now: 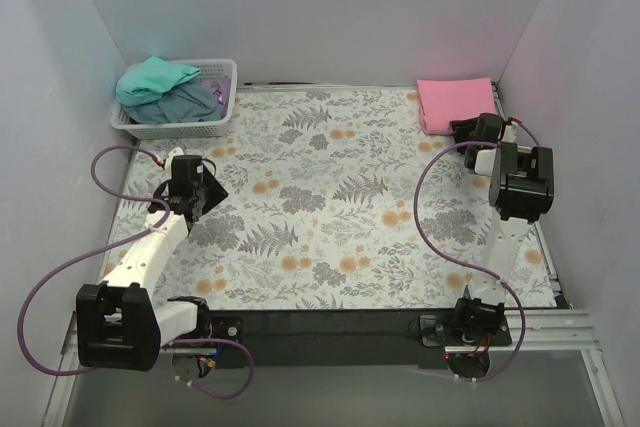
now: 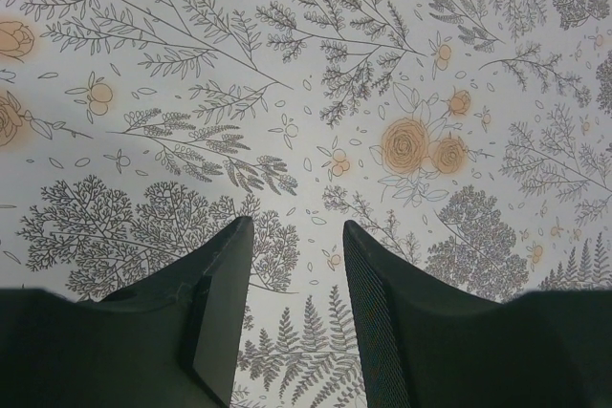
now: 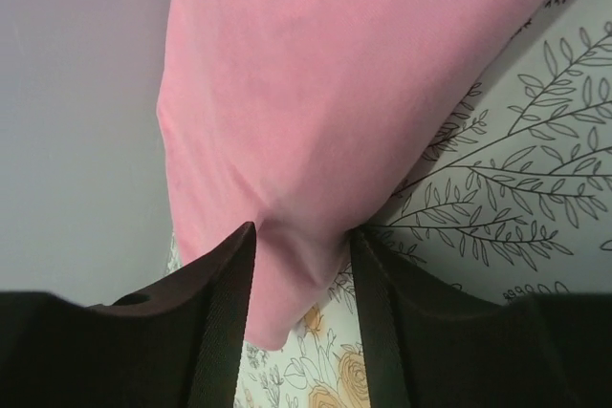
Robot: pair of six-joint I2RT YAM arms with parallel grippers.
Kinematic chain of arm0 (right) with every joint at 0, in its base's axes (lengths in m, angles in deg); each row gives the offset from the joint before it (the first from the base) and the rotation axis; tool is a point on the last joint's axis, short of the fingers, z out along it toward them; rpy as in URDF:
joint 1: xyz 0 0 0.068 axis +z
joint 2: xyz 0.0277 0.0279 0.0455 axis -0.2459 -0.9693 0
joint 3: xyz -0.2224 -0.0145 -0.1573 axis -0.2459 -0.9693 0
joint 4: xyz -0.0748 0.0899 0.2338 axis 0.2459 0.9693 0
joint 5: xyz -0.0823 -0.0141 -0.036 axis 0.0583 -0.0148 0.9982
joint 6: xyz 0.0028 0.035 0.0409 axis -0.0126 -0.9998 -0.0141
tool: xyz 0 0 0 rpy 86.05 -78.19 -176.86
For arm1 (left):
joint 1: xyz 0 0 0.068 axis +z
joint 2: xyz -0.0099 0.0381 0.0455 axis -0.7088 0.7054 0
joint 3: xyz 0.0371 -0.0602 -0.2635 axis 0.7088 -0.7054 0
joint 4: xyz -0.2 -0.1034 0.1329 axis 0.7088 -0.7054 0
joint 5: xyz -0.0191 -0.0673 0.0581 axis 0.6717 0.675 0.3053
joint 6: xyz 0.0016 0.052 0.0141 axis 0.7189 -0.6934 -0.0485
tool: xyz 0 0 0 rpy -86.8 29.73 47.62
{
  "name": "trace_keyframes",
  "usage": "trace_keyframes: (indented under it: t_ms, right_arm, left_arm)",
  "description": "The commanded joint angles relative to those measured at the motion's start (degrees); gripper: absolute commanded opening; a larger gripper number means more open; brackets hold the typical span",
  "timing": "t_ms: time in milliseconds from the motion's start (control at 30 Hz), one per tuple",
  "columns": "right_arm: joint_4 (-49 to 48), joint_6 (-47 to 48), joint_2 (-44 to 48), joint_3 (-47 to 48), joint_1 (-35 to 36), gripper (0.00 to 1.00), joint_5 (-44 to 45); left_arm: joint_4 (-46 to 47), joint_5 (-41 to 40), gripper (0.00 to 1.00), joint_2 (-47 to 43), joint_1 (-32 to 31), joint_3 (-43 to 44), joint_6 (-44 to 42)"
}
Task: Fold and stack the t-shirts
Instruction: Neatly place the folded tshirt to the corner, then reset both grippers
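Observation:
A folded pink t-shirt [image 1: 455, 102] lies at the far right of the table, next to the right wall. My right gripper [image 1: 464, 131] is at its near edge; in the right wrist view [image 3: 303, 236] its jaws stand apart with the shirt's near corner [image 3: 296, 265] between them, the cloth puckered against the left finger. A teal t-shirt [image 1: 155, 79] and a grey-blue t-shirt [image 1: 187, 103] lie crumpled in the white basket [image 1: 170, 130] at the far left. My left gripper [image 1: 210, 191] is open and empty above the bare floral tablecloth [image 2: 296, 231].
The floral tablecloth [image 1: 330, 207] covers the table. Grey walls enclose the left, back and right sides. Purple cables loop beside both arms. The black rail [image 1: 330, 325] holding the arm bases runs along the near edge.

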Motion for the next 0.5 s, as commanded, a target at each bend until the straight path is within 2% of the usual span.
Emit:
trace_keyframes:
  t_ms: [0,100,200,233,267,300,467]
  right_arm:
    - [3.2,3.7,1.7,-3.2,-0.3,0.53,0.8]
    - [3.2,6.1,5.9,-7.7,-0.2,0.58,-1.0]
    - [3.3,8.1,12.4,-15.0,-0.1,0.59,-2.2]
    - [3.4,12.8,20.6,-20.5,-0.1,0.59,-4.5]
    - [3.4,12.8,20.7,-20.6,-0.1,0.59,-5.4]
    - [3.9,14.7,25.4,-23.6,0.0,0.61,-6.2]
    - [19.3,28.5,42.0,-29.4,1.2,0.62,-9.9]
  left_arm:
    - [0.0,0.0,0.41,-0.9,0.3,1.9,-0.7]
    - [0.1,0.1,0.41,-1.5,0.3,1.9,-0.6]
    - [0.3,0.4,0.41,-2.7,0.2,1.7,-0.5]
    - [0.7,0.8,0.42,-4.3,0.3,1.3,-0.5]
    - [0.7,0.8,0.42,-4.3,0.3,1.2,-0.5]
    - [0.9,1.0,0.42,-4.7,0.2,1.0,-0.5]
    - [2.0,3.2,0.43,-7.6,0.2,0.4,-0.4]
